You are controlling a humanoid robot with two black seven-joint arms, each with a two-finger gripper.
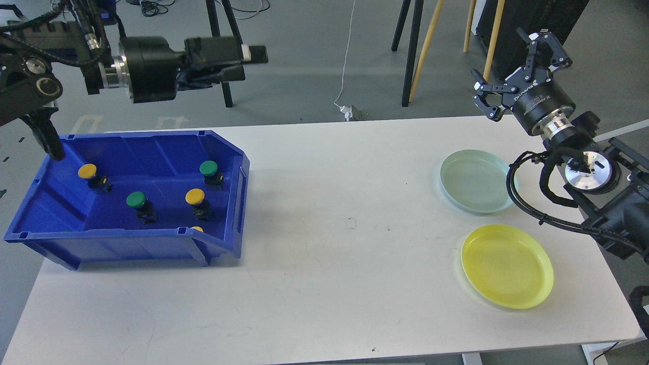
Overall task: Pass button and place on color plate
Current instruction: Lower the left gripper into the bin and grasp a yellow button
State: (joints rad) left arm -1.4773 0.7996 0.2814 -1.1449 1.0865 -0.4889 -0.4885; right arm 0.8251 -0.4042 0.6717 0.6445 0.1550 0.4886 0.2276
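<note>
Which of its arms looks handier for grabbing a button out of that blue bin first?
Probably the left. The left gripper hovers above the blue bin holding the buttons, while the right gripper sits far across the table beside the plates.

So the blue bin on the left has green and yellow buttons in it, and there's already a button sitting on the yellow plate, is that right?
Not quite. The head view shows the yellow plate empty, with no button on it; the pale green plate beside it is empty too. The rest holds: the blue bin sits on the left with green buttons and yellow buttons inside.
</note>
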